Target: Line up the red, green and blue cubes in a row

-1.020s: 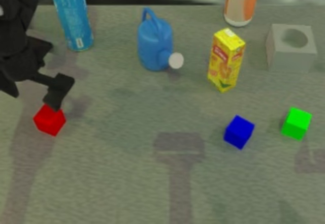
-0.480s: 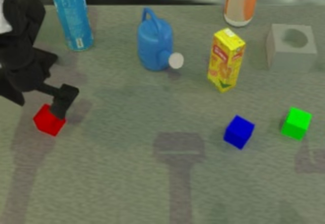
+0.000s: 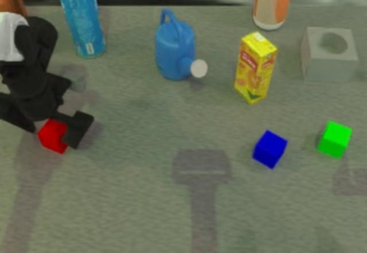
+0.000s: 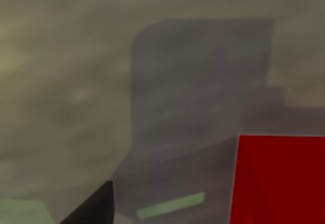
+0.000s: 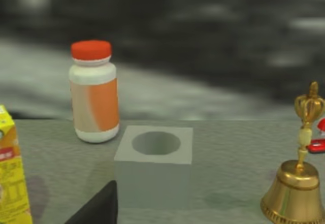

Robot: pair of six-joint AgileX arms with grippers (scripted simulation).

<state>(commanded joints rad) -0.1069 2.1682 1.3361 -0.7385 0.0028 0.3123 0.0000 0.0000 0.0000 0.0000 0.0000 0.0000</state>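
L gripper [image 3: 57, 128] is sitting low over the small bright red matte cube [image 3: 53, 135] near the table's left edge, one black finger [image 3: 77, 129] resting just right of the cube. Can't tell whether the pincer is wide, narrow or gripping; the other finger is hidden under the arm. In the L wrist view the red cube [image 4: 278, 179] is filling one corner, w/ a dark fingertip [image 4: 94, 209] apart from it. The deep blue matte cube [image 3: 270, 148] and bright green matte cube [image 3: 335, 139] are lying near each other at the right side, well apart from red. R arm isn't showing in the top view; its wrist cam is facing the grey block with a round hole [image 5: 155, 164].
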